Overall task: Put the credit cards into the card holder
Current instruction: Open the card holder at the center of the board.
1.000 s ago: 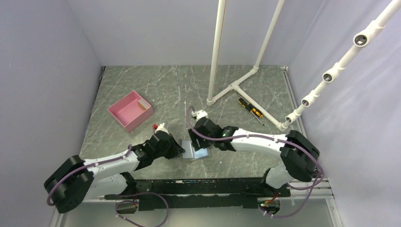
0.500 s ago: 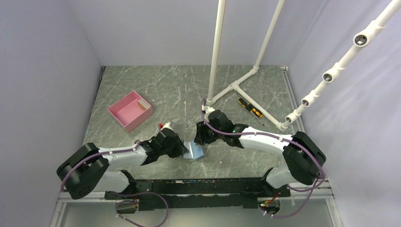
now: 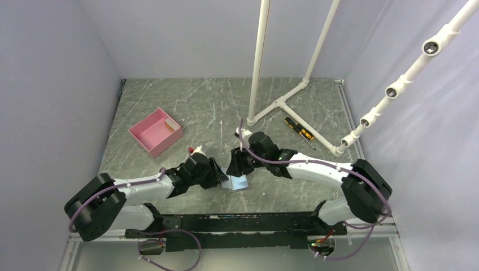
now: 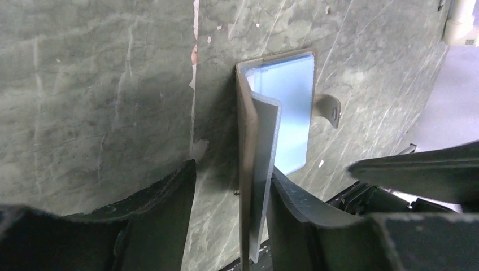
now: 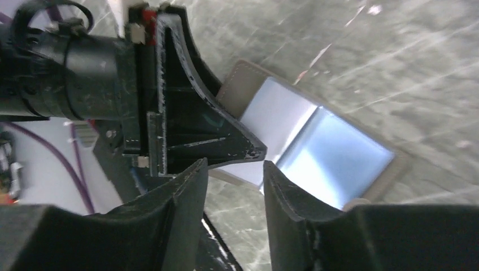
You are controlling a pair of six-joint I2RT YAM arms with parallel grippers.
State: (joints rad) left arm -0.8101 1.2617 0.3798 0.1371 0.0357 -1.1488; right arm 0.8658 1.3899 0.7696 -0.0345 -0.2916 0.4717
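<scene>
The grey card holder (image 3: 238, 183) lies open on the table between my two grippers, with its light blue lining (image 4: 289, 107) showing. One flap stands upright between my left gripper's (image 4: 233, 172) open jaws, against the right finger, with a wide gap to the left finger. My right gripper (image 5: 234, 165) is open and empty above the holder, facing my left gripper's finger (image 5: 197, 124). In the top view the left gripper (image 3: 219, 179) and right gripper (image 3: 236, 168) almost meet. No credit card shows clearly.
A pink open box (image 3: 155, 132) sits at the back left with a small orange-brown thing (image 3: 168, 125) inside. A yellow-and-black screwdriver (image 3: 298, 130) lies by the white pipe frame (image 3: 282, 101) at the back right.
My right gripper lifted back off the holder, and now hangs above it. My left gripper stayed at the holder, and one flap now stands upright.
</scene>
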